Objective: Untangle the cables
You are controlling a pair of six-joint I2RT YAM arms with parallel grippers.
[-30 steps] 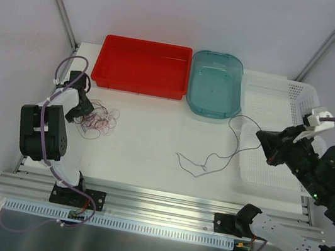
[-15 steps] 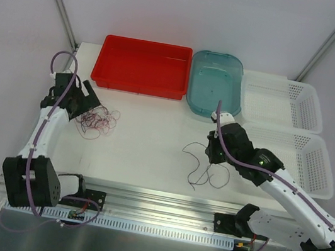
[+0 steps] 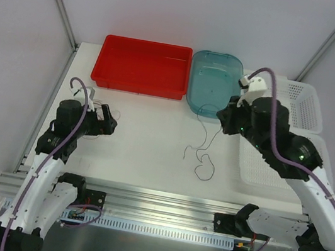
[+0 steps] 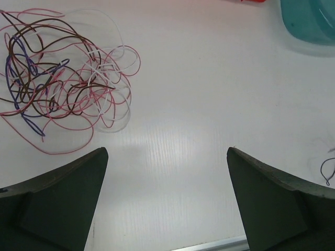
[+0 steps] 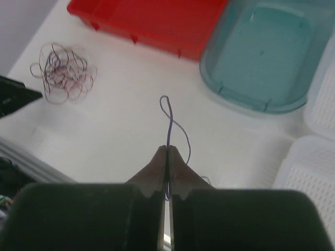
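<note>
A tangle of thin pink, white, brown and purple cables (image 4: 63,73) lies on the white table at the left; the right wrist view shows this tangle (image 5: 63,73) too. My left gripper (image 4: 166,152) hovers open just near of it, with nothing between its fingers (image 4: 68,198). From above, the left gripper (image 3: 109,123) covers most of the tangle. My right gripper (image 5: 167,149) is shut on a single thin purple cable (image 5: 167,112). From the right gripper (image 3: 224,123) this strand (image 3: 203,163) hangs down to the table mid-front.
A red tray (image 3: 142,64) and a teal tub (image 3: 215,85) stand along the back. White baskets (image 3: 300,95) sit at the right, the nearer one (image 3: 255,176) partly under my right arm. An aluminium rail (image 3: 154,206) runs along the front edge.
My left gripper has opened wide and risen off the tangle. My right arm has swung and come down a little near the teal tub, carrying the single cable with it.
</note>
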